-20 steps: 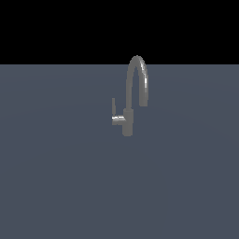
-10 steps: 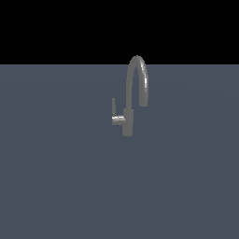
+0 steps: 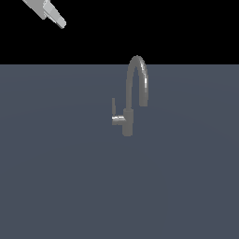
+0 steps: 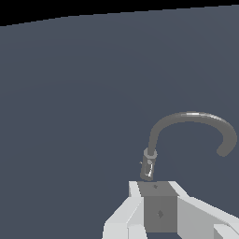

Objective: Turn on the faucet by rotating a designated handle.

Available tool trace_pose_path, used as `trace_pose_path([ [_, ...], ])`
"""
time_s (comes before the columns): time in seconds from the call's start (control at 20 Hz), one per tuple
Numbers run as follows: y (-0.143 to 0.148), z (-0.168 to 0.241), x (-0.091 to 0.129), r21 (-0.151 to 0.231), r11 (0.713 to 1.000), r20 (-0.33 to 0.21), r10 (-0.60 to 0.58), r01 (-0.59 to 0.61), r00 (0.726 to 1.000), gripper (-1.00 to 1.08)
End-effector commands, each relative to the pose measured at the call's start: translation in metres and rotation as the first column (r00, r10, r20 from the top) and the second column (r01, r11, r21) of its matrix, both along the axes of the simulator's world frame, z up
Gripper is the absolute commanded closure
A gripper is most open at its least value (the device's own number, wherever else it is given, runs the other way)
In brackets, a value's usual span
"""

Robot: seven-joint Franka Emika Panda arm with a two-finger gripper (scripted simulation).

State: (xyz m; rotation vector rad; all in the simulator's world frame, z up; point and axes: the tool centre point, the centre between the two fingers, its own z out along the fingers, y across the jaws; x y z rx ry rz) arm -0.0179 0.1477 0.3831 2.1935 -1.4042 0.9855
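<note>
In the exterior view the grey faucet (image 3: pixel 127 122) stands upright on the dark floor, and its arched spout (image 3: pixel 138 77) curves toward that view's right. The handle (image 3: pixel 113 108) is a thin lever rising from a short stub on the side of the body toward that view's left. My gripper (image 3: pixel 57 19) shows only as a white tip in the top left corner, far from the faucet. In the wrist view the faucet (image 4: pixel 148 165) stands just beyond my gripper (image 4: pixel 158 187), with the spout (image 4: pixel 193 116) arching away. I cannot make out the handle there, nor how the fingers stand.
A flat dark blue-grey floor (image 3: pixel 56 177) surrounds the faucet, with black background above it.
My gripper's tip has come into the exterior view's top left corner, where earlier nothing showed. The faucet and handle have not moved.
</note>
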Motion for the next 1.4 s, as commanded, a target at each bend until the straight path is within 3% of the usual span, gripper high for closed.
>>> trace_pose_path([
  [0.0, -0.012, -0.032, 0.016, -0.001, 0.999, 0.009, -0.051, 0.051, 0.999, 1.08],
  [0.35, -0.058, -0.125, 0.049, 0.004, 0.981, 0.022, -0.196, 0.196, 0.980, 1.08],
  [0.7, -0.100, -0.193, 0.059, 0.015, 0.954, 0.024, -0.300, 0.300, 0.954, 1.08],
  [1.0, -0.119, -0.221, 0.060, 0.022, 0.939, 0.023, -0.345, 0.344, 0.938, 1.08],
  [1.35, -0.121, -0.224, 0.060, 0.022, 0.937, 0.022, -0.350, 0.350, 0.936, 1.08],
])
